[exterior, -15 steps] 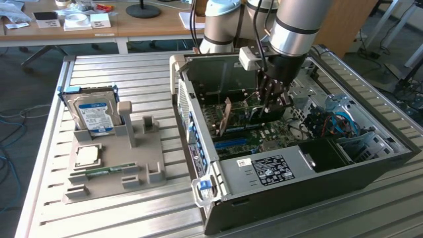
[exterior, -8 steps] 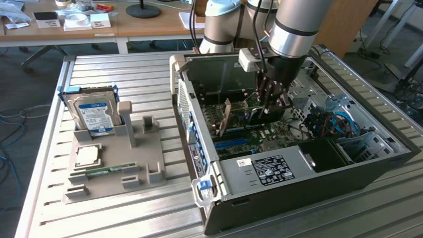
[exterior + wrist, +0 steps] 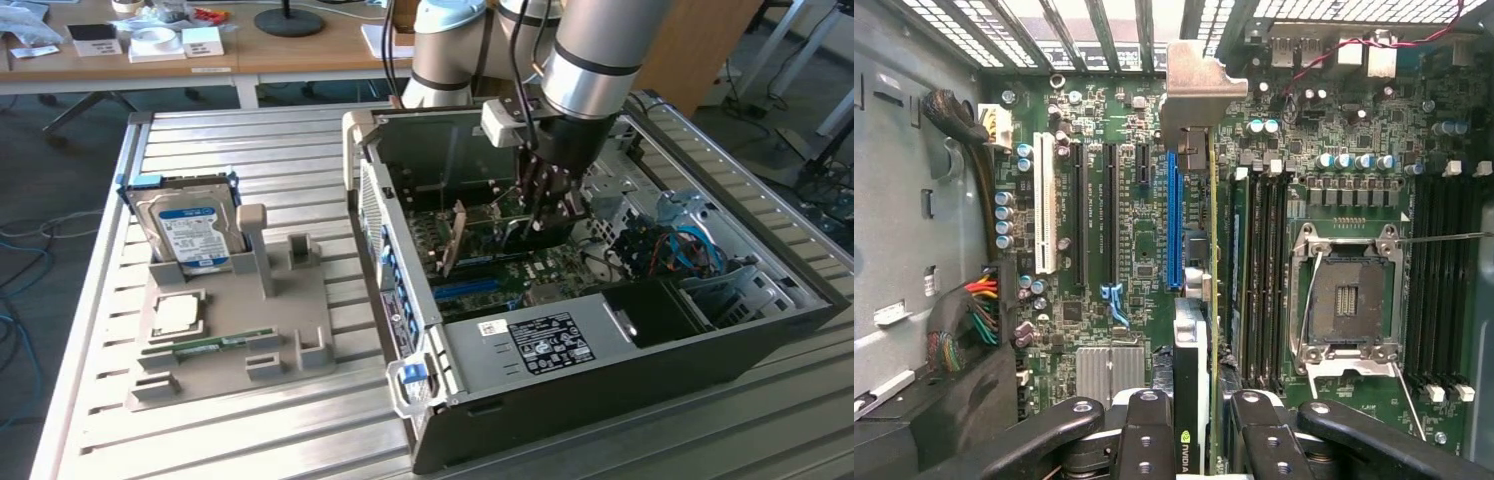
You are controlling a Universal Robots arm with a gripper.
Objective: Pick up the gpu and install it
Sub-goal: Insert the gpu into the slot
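gpu (image 3: pixel 1194 92) in the case (image 3: pixel 400 272) over the motherboard (image 3: pixel 1104 300); hard drive (image 3: pixel 191 228) on a stand (image 3: pixel 287 300) beside

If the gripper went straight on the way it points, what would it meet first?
The gripper, shut on the gpu, points at the motherboard. The card's edge would probably land first, on or just beside the blue slot; depth is unclear.

I see bright daylight on the tabletop (image 3: pixel 240 440), with pale glare; inside the computer case (image 3: pixel 707 365) it is dimmer, my gripper (image 3: pixel 1201 405) looks dark, and the grille slots (image 3: pixel 984 20) burn white.
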